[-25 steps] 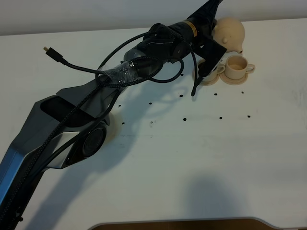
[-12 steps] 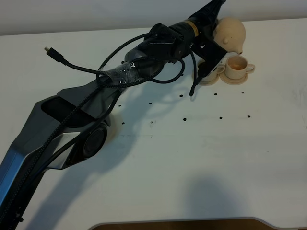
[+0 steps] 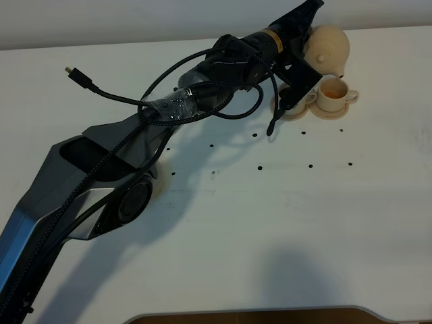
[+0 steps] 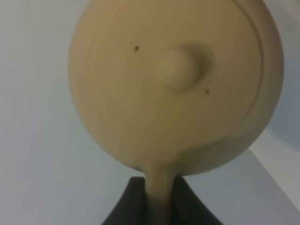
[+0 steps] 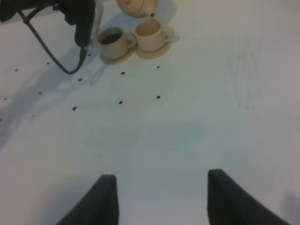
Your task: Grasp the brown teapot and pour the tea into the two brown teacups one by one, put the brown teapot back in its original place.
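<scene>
The brown teapot (image 3: 329, 47) hangs tilted above the far right of the table, its spout over the right-hand one of the two brown teacups (image 3: 334, 91). My left gripper (image 3: 309, 35) is shut on the teapot's loop handle. In the left wrist view the knobbed lid (image 4: 176, 70) fills the picture and the handle (image 4: 158, 190) sits between my left gripper's (image 4: 159, 206) dark fingers. The left-hand teacup (image 5: 112, 41) holds dark tea; the right-hand teacup (image 5: 150, 33) stands on its saucer beside it. My right gripper (image 5: 161, 201) is open, well short of the cups. The original place is hidden.
The left arm (image 3: 202, 94) with its looping black cable (image 3: 101, 91) stretches across the table from the lower left to the upper right. A cable end (image 3: 272, 125) dangles beside the left cup. Small dark holes (image 3: 260, 166) dot the white table (image 3: 283, 223).
The teapot has shifted slightly to the right, toward the right-hand cup, still held by my left gripper. The cups have not moved.
</scene>
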